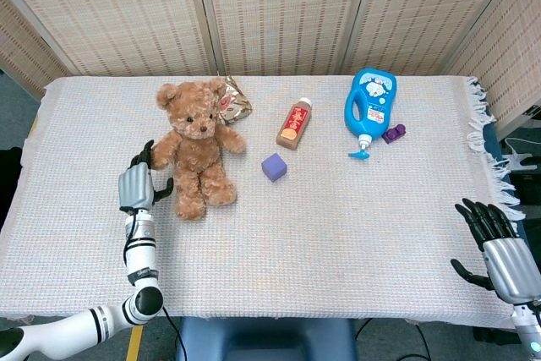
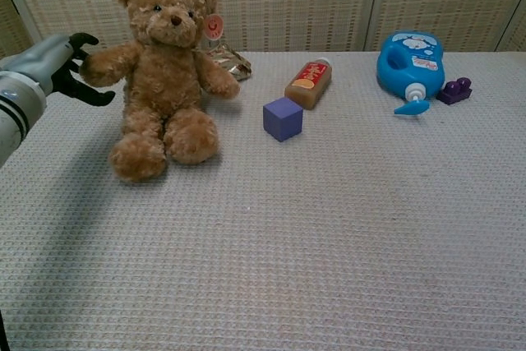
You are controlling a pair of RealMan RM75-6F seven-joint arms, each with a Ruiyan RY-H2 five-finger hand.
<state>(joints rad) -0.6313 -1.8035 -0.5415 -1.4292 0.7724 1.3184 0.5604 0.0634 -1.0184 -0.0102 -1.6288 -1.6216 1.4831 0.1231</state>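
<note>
A brown teddy bear (image 1: 196, 148) (image 2: 164, 80) sits upright on the left part of the cloth-covered table (image 1: 338, 234). My left hand (image 1: 138, 182) (image 2: 51, 65) is right beside the bear's outstretched arm. Its fingers (image 2: 80, 39) and thumb are apart above and below the paw, and I cannot tell whether they touch it. My right hand (image 1: 499, 247) hovers at the table's front right corner, fingers spread and holding nothing; the chest view does not show it.
A crinkled snack packet (image 1: 232, 101) (image 2: 223, 59) lies behind the bear. A purple cube (image 1: 273, 166) (image 2: 283, 118) and a brown bottle (image 1: 293, 124) (image 2: 309, 84) lie mid-table. A blue detergent bottle (image 1: 369, 107) (image 2: 409, 67) and a small purple toy (image 1: 394, 133) (image 2: 454, 90) lie at the back right.
</note>
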